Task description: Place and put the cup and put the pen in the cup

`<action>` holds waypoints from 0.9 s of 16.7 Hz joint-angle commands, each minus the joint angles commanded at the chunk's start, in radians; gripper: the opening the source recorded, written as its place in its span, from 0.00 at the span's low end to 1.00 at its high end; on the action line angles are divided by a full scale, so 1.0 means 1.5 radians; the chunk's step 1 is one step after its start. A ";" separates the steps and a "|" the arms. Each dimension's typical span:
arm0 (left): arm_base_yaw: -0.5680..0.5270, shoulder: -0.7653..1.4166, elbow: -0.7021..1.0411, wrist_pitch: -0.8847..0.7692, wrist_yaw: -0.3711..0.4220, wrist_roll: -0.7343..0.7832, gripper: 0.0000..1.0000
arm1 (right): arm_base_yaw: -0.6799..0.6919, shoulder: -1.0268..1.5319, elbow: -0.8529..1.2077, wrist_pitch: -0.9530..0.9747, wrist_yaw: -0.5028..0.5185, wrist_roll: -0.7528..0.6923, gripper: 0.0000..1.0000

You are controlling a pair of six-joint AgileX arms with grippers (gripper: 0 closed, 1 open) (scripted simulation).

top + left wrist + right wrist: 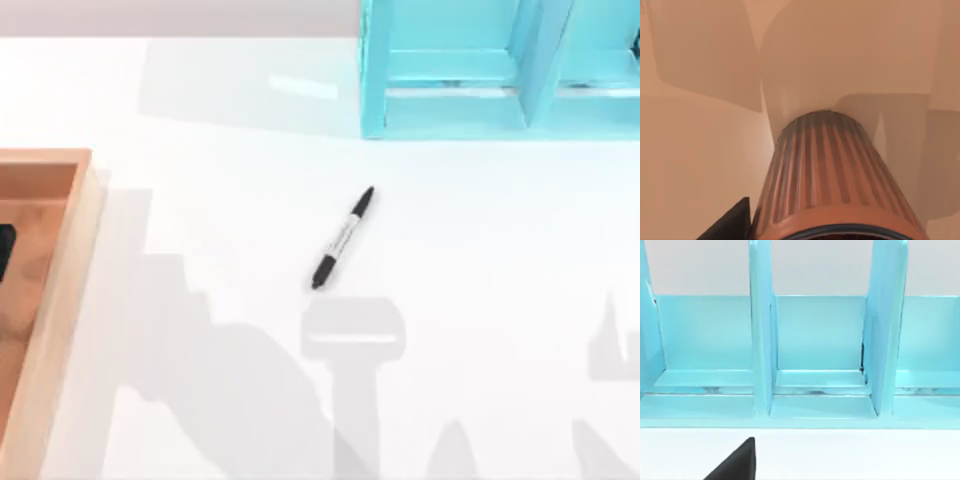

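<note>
**Cup close under our left wrist, pen out on the open table**

The cup (832, 175) sits right under our left wrist camera, its ribbed reddish-brown side running away from the lens over a tan surface. A dark finger (732, 222) shows just beside it. We cannot tell whether our left gripper is clamped on the cup or merely next to it.

The pen (343, 238) lies flat on the white table (200, 200), well apart from the wooden tray (60, 290) at the table's left edge.

Our right wrist faces the turquoise rack (815, 355); one dark fingertip (737, 462) shows, and we cannot tell its state either.

Risks, as we judge them: if the hold on the cup is loose or off-centre, it could tilt or tip when set down. The slim pen may roll or slip during pickup.

The pen's pale band carries small print, too fine to read.
</note>
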 joint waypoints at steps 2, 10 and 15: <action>0.000 0.000 0.000 0.000 0.000 0.000 0.85 | 0.000 0.000 0.000 0.000 0.000 0.000 1.00; 0.000 0.000 0.000 0.000 0.000 0.000 0.25 | 0.000 0.000 0.000 0.000 0.000 0.000 1.00; 0.000 0.000 0.000 0.000 0.000 0.000 0.00 | 0.000 0.000 0.000 0.000 0.000 0.000 1.00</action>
